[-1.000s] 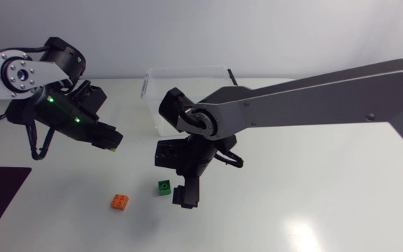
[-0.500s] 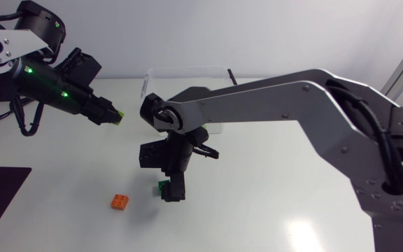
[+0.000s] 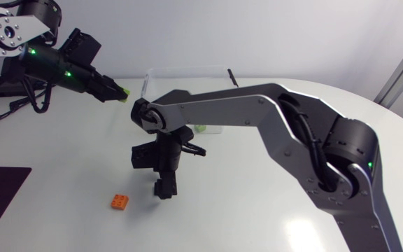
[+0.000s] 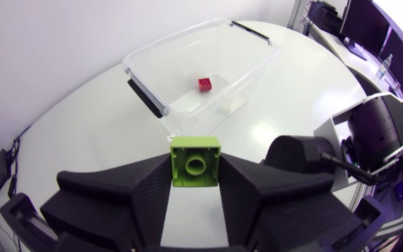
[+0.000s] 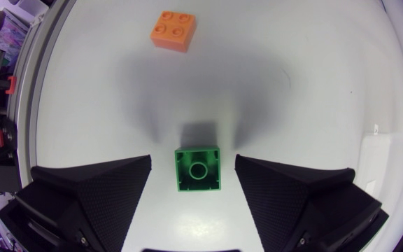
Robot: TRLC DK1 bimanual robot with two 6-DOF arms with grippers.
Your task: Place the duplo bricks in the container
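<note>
Two arms are over the white desk (image 3: 292, 203), each busy with a different brick. Coming in from the left, the left pincer (image 3: 115, 91) hangs in the air near the left end of the clear container (image 3: 187, 73), and it is clamped on a lime-green brick (image 3: 121, 92). The left wrist view shows that brick (image 4: 195, 162) squeezed between both black fingers (image 4: 135, 189) of the left pincer (image 4: 195, 183), with its hollow underside turned to the camera. Ahead of it stands the container (image 4: 180, 38), with a small red brick (image 4: 204, 83) lying on its floor. The right arm enters from the right, reaches past the middle and points its right pincer (image 3: 164, 187) straight down at the desk in front of the container. Seen from above, that pincer hides what lies under it. Its own wrist view shows the right pincer (image 5: 199, 183) spread wide, with a dark green brick (image 5: 199, 169) sitting on the desk between the fingers, underside up. A clear gap remains on both sides, so neither finger touches it. One orange brick (image 3: 119, 201) rests studs up on the desk, near the right pincer on its left and apart from it. In the right wrist view the orange brick (image 5: 173, 31) lies well ahead of the fingers, beyond the dark green one.
</note>
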